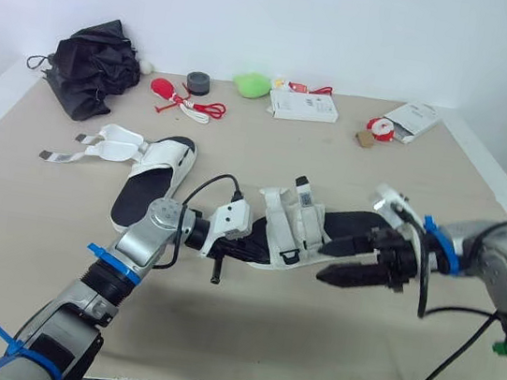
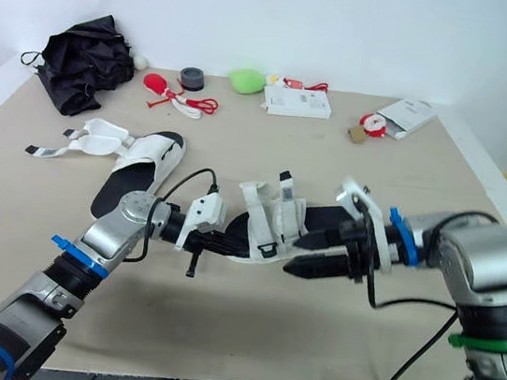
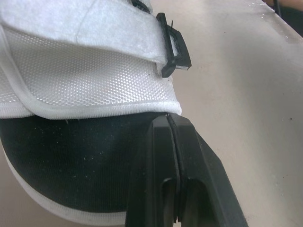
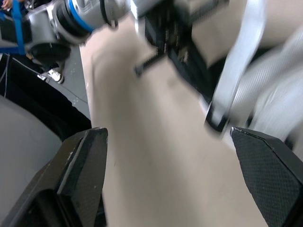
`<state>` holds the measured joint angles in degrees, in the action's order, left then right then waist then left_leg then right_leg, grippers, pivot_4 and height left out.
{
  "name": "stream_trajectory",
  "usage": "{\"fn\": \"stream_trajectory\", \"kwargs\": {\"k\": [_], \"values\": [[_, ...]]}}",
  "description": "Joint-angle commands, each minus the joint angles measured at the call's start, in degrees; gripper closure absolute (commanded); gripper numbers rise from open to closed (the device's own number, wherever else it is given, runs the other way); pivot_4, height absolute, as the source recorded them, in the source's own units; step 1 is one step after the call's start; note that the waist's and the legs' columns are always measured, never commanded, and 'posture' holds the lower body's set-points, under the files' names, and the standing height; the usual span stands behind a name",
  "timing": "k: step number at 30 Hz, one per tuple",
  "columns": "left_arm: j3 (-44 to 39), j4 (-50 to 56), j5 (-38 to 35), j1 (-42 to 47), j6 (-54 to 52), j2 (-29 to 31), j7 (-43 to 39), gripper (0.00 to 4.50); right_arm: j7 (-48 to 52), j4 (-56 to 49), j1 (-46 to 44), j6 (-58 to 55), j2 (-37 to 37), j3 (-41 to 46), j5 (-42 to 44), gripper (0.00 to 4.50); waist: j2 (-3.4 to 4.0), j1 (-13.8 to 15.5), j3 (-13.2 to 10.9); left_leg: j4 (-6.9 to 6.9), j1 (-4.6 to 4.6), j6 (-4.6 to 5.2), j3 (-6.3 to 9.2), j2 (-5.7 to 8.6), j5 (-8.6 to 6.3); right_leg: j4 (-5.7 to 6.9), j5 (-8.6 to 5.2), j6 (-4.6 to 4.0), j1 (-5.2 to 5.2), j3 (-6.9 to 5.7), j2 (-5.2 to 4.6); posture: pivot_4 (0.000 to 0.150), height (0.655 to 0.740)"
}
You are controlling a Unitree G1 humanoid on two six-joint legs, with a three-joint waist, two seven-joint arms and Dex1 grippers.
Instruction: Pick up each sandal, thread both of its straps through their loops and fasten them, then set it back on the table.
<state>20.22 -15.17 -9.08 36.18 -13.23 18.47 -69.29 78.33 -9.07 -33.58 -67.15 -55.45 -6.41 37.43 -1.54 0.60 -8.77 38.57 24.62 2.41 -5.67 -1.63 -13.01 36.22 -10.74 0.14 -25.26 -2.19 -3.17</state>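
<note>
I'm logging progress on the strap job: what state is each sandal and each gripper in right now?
near sandal: between the grippers, one strap end sticking up loose.
far sandal: flat on the table, both straps spread open, unfastened.
left gripper: shut, tips at the near sandal's upper.
right gripper: open, beside the near sandal.

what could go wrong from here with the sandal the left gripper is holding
1. The left gripper is shut just at the edge of the near sandal's upper, so a pull on a strap may twist it loose.
2. The right gripper is open beside the heel end, grasping nothing. As it closes in, it may shove the sandal instead of catching the upright strap.
</note>
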Motion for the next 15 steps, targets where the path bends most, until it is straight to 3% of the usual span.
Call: {"fn": "stream_trajectory", "kwargs": {"k": [1, 5, 8, 15], "values": [[1.1, -2.0, 1.1, -0.1, 0.2, -0.1, -0.4, 4.5, -8.8, -8.6, 8.3, -4.0, 1.8, 6.1, 3.0, 0.06, -0.02, 0.1, 0.0, -0.01, 0.01, 0.01, 0.01, 0.0, 0.01, 0.0, 0.01, 0.02, 0.0, 0.0, 0.0, 0.15, 0.74], [1.2, -2.6, 1.1, 0.3, 0.5, -0.3, -0.5, 4.5, -17.8, -7.9, 10.8, -5.4, 7.1, 6.9, 1.6, 0.06, -0.01, -0.1, 0.0, 0.08, -0.06, 0.05, -0.01, 0.0, 0.08, 0.01, -0.15, 0.43, 0.08, 0.01, 0.08, 0.15, 0.74], [1.4, -3.0, 1.1, 0.7, 0.7, -0.6, -0.8, 4.5, -21.9, -5.5, 7.8, -8.0, 11.0, 8.6, 3.3, 0.06, -0.01, -0.1, 0.0, 0.13, -0.08, 0.08, -0.07, 0.0, 0.15, 0.01, -0.15, 0.41, 0.08, 0.01, 0.08, 0.15, 0.74], [1.3, -3.2, 1.2, 0.9, 0.8, -0.9, -0.6, 4.5, -23.7, -2.7, 1.5, -14.0, 14.3, 12.2, 8.5, 0.06, -0.01, 0.0, 0.0, 0.13, -0.02, 0.1, -0.05, 0.03, 0.17, -0.01, -0.11, 0.39, 0.08, 0.08, 0.21, 0.15, 0.74]]}}
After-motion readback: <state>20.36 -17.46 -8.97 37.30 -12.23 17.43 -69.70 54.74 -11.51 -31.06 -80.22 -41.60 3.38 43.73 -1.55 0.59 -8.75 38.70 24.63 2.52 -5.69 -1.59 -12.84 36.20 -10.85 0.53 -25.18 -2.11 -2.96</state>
